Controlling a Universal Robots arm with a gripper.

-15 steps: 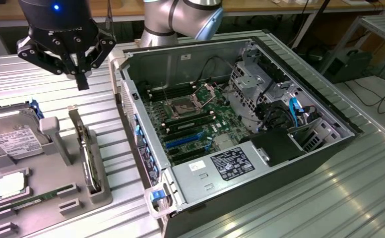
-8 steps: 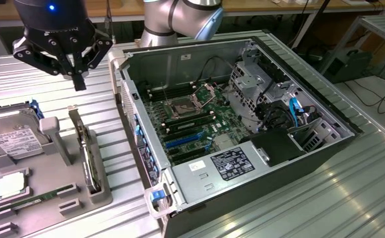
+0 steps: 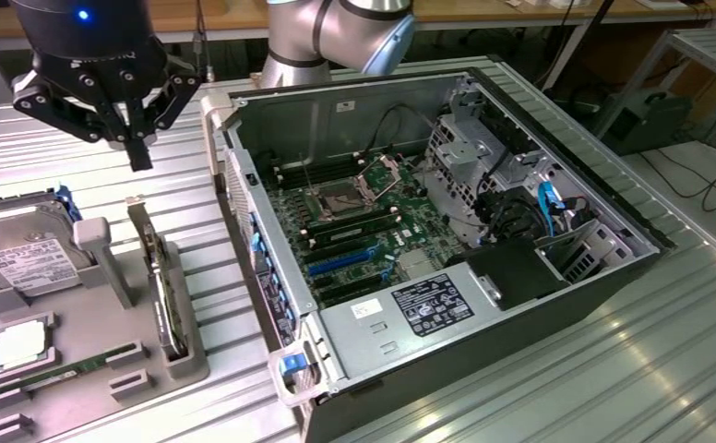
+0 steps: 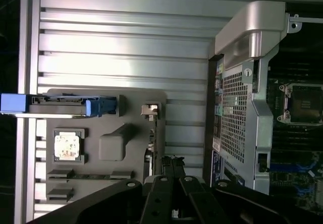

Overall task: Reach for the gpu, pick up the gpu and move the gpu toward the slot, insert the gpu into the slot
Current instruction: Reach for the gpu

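The gpu (image 3: 159, 277) is a thin dark card standing on edge in a grey holder (image 3: 88, 369) on the exterior view's left, its silver bracket at the far end. My gripper (image 3: 140, 161) hangs shut and empty in the air above and just beyond the card's far end, not touching it. From the wrist view the gpu (image 4: 151, 143) appears edge-on right ahead of my gripper (image 4: 171, 161), whose black fingers lie together. The blue slot (image 3: 340, 261) lies on the motherboard inside the open computer case (image 3: 555, 286).
On the same grey holder sit a silver hard drive (image 3: 19, 254) with a white label, a processor chip (image 3: 19, 343) and a green memory stick (image 3: 56, 377). The case wall (image 4: 242, 118) rises right beside the holder. Ribbed metal tabletop (image 3: 653, 369) surrounds everything.
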